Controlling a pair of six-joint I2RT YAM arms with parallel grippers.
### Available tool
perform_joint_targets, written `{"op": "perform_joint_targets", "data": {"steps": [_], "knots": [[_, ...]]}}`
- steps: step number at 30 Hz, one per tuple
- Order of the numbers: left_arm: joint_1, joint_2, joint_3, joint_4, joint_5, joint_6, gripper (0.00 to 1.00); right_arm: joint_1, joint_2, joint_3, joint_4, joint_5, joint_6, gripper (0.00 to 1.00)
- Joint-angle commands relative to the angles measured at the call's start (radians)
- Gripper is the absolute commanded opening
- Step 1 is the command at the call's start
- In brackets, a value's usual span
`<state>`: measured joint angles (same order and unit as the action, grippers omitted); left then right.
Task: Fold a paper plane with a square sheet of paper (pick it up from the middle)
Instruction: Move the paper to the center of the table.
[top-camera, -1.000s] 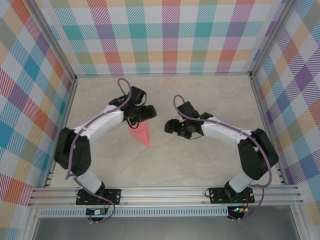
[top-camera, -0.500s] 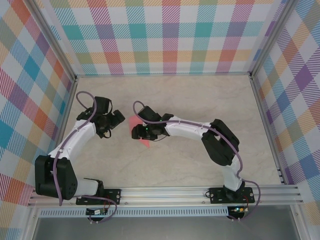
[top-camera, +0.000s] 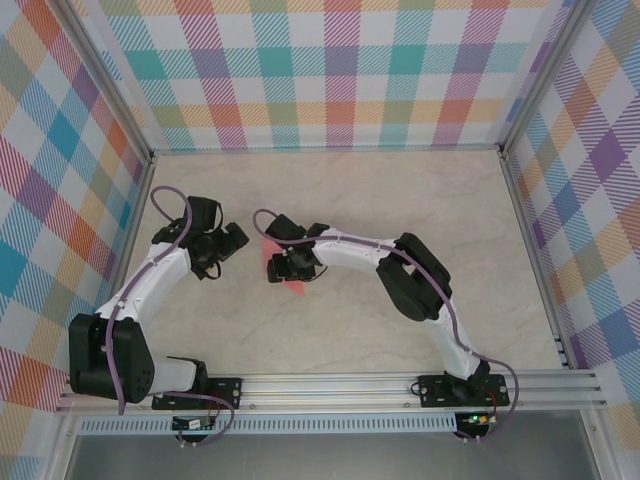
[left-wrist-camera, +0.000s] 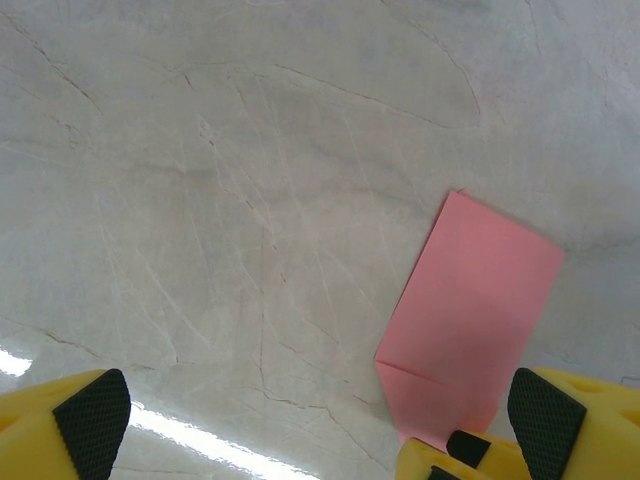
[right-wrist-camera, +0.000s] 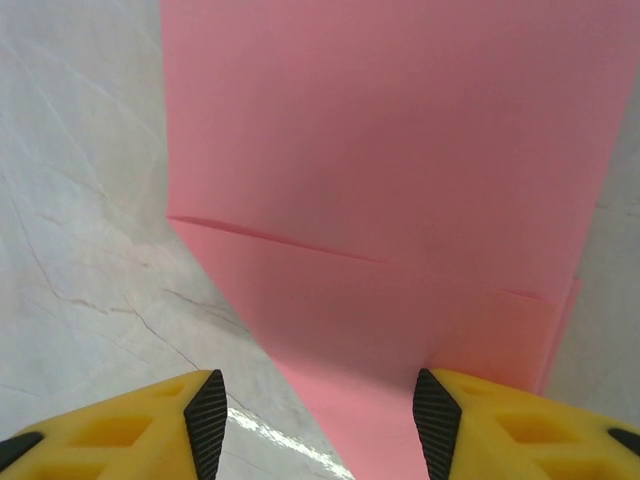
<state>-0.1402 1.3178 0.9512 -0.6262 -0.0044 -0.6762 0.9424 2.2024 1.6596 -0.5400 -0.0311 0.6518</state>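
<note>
The salmon-pink paper plane lies flat on the marble table, folded to a slim shape whose point faces the near edge. My right gripper hovers low over its middle and hides most of it. In the right wrist view the pink folds run between the open jaws of the right gripper, and the right fingertip rests at the paper's edge. My left gripper stands just left of the paper, wide open and empty. Its wrist view has the paper plane at lower right.
Bare marble tabletop extends behind and to the right of the arms. Checked walls enclose the table on three sides, with an aluminium rail along the near edge.
The left gripper drew back to the left and opened wide. The right arm swung across to the paper and its jaws narrowed.
</note>
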Motion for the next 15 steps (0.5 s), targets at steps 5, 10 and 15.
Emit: {"op": "perform_joint_targets", "data": {"steps": [5,10,15], "knots": [[0.015,0.000,-0.027,0.024,0.069,0.044,0.99,-0.038,-0.120,-0.236,-0.091,-0.072,-0.425,0.61],[0.016,-0.005,-0.050,0.052,0.125,0.056,0.99,-0.103,-0.240,-0.340,-0.056,-0.124,-0.471,0.61],[0.012,-0.019,-0.090,0.088,0.199,0.042,0.99,-0.114,-0.397,-0.396,0.107,-0.187,-0.293,0.62]]}}
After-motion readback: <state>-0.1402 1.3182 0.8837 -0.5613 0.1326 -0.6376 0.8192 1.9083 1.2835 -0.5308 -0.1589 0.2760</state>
